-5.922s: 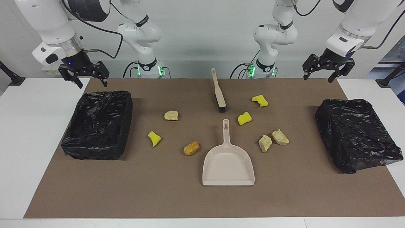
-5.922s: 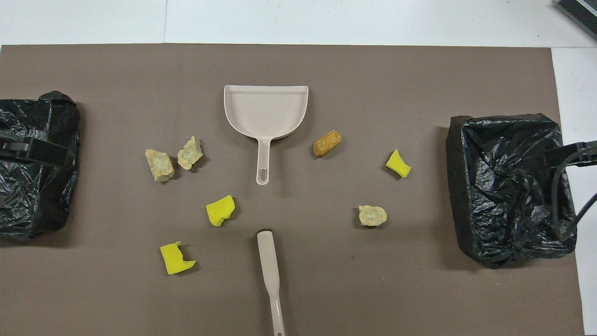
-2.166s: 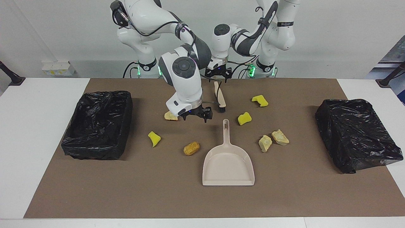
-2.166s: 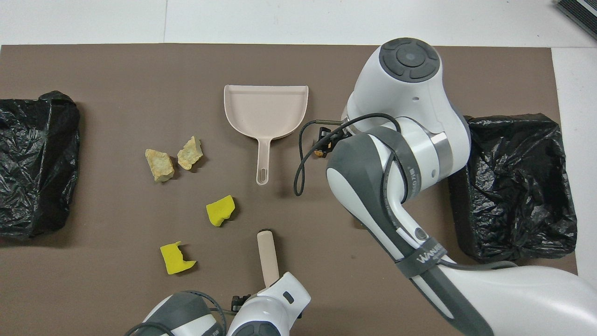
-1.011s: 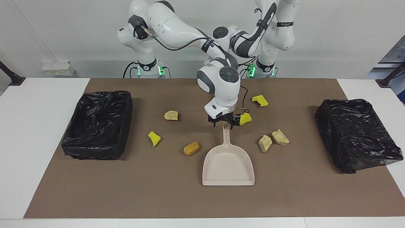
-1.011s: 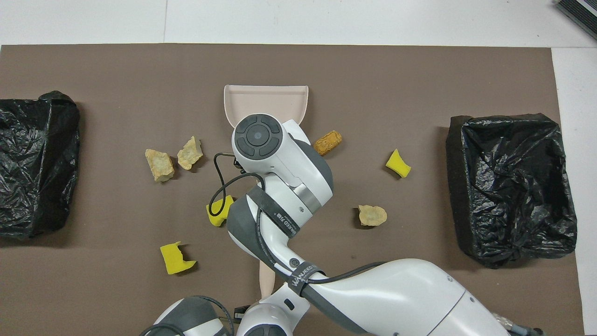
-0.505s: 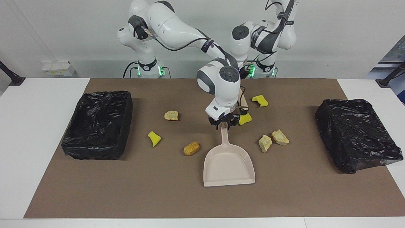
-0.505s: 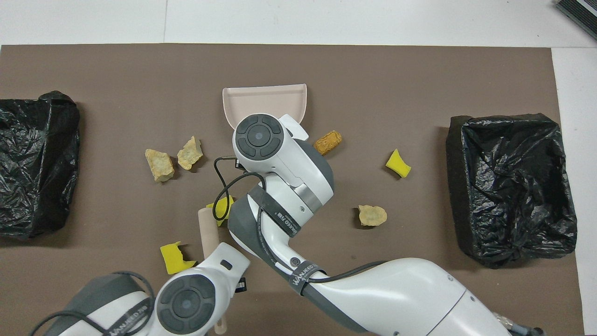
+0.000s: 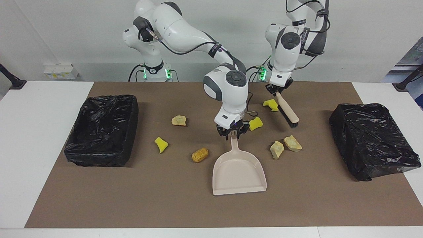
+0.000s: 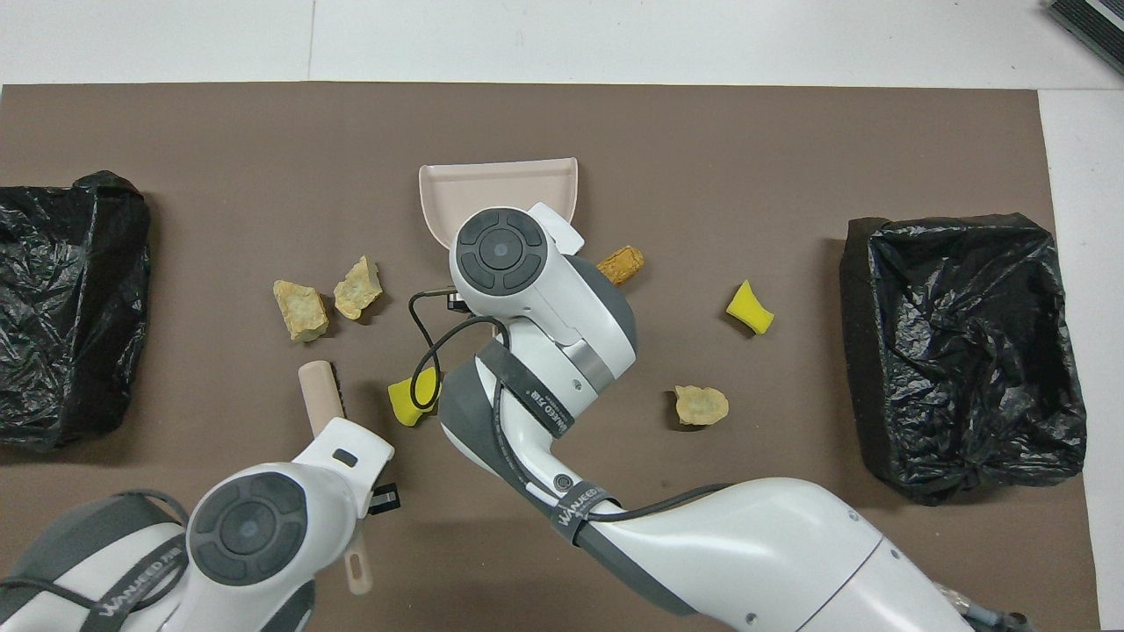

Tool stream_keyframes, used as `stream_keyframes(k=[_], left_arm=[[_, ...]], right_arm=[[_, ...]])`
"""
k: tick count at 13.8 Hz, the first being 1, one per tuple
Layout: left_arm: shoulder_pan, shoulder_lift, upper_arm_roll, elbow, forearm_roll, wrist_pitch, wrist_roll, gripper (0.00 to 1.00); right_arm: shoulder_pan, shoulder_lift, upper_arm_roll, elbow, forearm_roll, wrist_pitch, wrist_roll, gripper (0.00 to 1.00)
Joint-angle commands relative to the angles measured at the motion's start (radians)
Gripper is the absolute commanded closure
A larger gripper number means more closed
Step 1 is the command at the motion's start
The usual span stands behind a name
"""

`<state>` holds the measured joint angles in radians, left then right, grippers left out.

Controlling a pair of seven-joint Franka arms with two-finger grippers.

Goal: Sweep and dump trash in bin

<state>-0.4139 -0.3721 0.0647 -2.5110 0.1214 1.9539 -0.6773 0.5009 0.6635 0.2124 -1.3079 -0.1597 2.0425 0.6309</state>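
The beige dustpan [image 9: 238, 172] lies mid-table with its handle toward the robots. My right gripper [image 9: 233, 131] is closing on that handle's tip. My left gripper [image 9: 278, 91] is shut on the handle of the beige brush [image 9: 287, 110], which hangs tilted, its black bristles low over the mat beside a yellow sponge bit [image 9: 271, 104]. Several pieces of trash lie around the pan: another yellow bit [image 9: 255, 123], two tan chunks [image 9: 277, 149] [image 9: 292, 143], an orange-brown lump [image 9: 200, 154], a yellow bit [image 9: 161, 144] and a tan chunk [image 9: 178, 120].
A black bag-lined bin [image 9: 102, 129] stands at the right arm's end of the brown mat. A second black-bagged bin [image 9: 371, 138] stands at the left arm's end. From overhead, the right arm covers the dustpan's handle and the lower part of its tray.
My right gripper is closing on the dustpan handle and has turned the pan slightly. The left arm has lifted the brush and swung it toward its own end of the table.
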Motion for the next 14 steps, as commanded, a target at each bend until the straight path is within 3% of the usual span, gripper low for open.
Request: stream_keyframes(k=[1, 5, 6, 12, 14], left_arm=[[0.046, -0.030, -0.013, -0.044, 0.014, -0.024, 0.009, 1.00], [0.055, -0.085, -0.020, -0.118, 0.014, -0.050, -0.007, 1.00], [0.041, -0.102, -0.023, -0.136, 0.014, -0.067, -0.013, 1.00], [-0.195, -0.114, -0.022, -0.178, -0.055, -0.090, -0.387, 1.00], [-0.244, -0.096, -0.022, -0.180, -0.091, -0.090, -0.479, 1.00]], right_arm=[[0.007, 0.008, 0.008, -0.001, -0.020, 0.027, -0.014, 0.48], [0.001, -0.008, 0.010, -0.088, -0.017, 0.094, -0.034, 0.79], [-0.007, -0.013, 0.010, -0.108, -0.017, 0.110, -0.046, 0.98], [-0.028, -0.076, 0.009, -0.109, -0.024, 0.048, -0.137, 1.00], [-0.056, -0.103, 0.007, -0.137, -0.040, 0.018, -0.312, 1.00]])
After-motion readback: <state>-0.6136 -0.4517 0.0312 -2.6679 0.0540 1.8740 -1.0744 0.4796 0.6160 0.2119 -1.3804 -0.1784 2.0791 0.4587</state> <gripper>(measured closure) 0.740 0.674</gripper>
